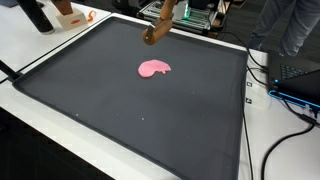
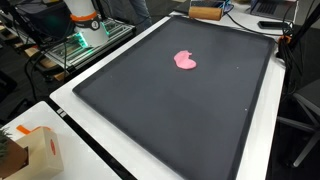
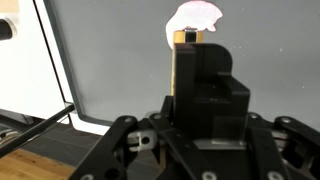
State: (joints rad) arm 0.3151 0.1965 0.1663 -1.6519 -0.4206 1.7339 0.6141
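The fingers of the gripper (image 3: 186,45) stand drawn together in the middle of the wrist view, and a small tan wooden roller (image 3: 185,37) sits at their tips, so they appear to be clamped on it. An exterior view backs this up, with the tan wooden roller (image 1: 153,35) hanging tilted under the gripper (image 1: 161,22), clear of the surface, over the far edge of the large black rectangular mat (image 1: 120,110). The flat pink blob-shaped piece (image 1: 154,68) lies alone near the middle of that mat, well apart from the gripper and touched by nothing. From the wrist it shows just beyond the roller, as a pale pink shape (image 3: 196,15) at the top of the picture. By my reading the roller is already lifted and carried in the air, while nothing has yet been set down on or beside the pink piece (image 2: 185,60), so the work looks about midway. Counted: 1 tan roller, 1 pink piece, 1 black mat (image 2: 180,120) and 1 gripper. The mat rests on a white counter (image 1: 30,50), and 1 brown cardboard box (image 2: 35,150) stands on the counter at a near corner, away from the mat.
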